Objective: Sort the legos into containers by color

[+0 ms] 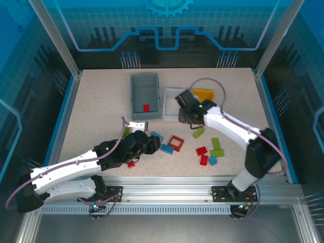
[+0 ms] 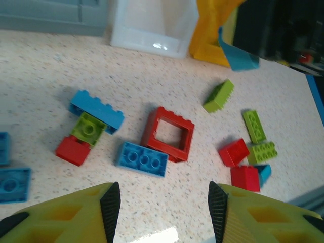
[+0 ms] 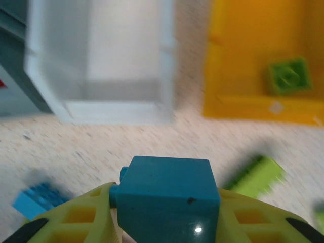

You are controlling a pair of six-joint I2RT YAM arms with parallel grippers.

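My right gripper is shut on a blue brick, held above the table just in front of the white bin and the orange-yellow bin, which holds a green brick. In the top view that gripper hovers by the white bin. The dark grey bin holds a red brick. My left gripper is open with nothing between its fingers, well above the table near a blue three-stud brick and the red square frame.
Loose red, green and blue legos lie right of the frame, among them a green brick and a red one. A blue, green and red cluster lies left of the frame. Blue walls ring the table.
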